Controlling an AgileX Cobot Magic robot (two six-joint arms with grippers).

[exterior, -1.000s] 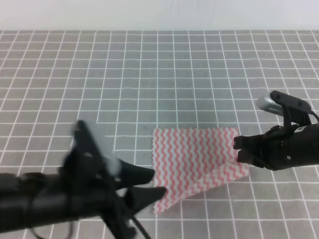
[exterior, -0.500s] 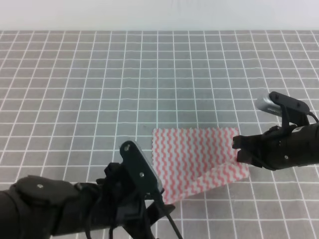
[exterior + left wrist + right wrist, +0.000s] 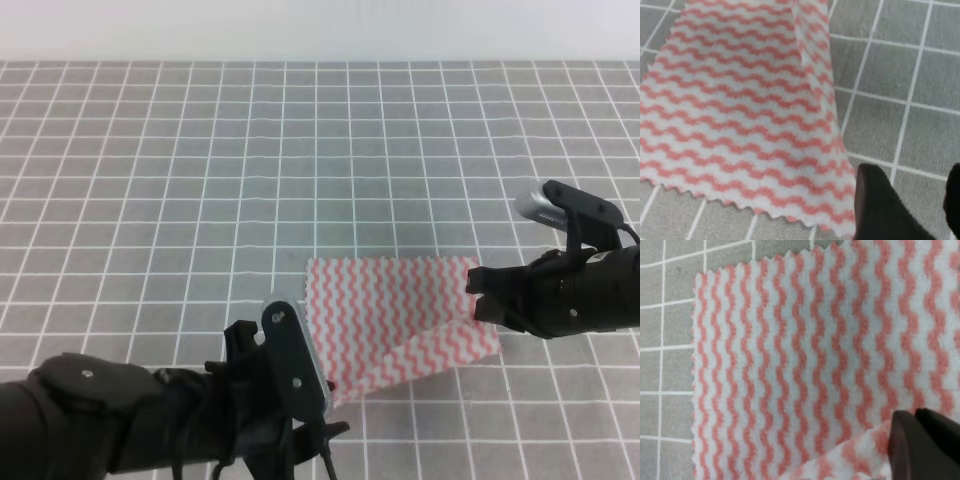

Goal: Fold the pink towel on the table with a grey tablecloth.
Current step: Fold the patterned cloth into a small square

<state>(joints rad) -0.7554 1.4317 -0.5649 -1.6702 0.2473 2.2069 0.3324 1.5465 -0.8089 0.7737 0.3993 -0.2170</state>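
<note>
Both grippers sit at the pink towel: right gripper pinches its lifted corner; left gripper's grip unclear.

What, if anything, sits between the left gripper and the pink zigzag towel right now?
Nothing visible. The thin pink-and-white zigzag towel lies on the grey gridded tablecloth, and the left gripper hangs right at the towel's near corner, with only bare cloth beside it. The high view shows no other objects nearby.
</note>
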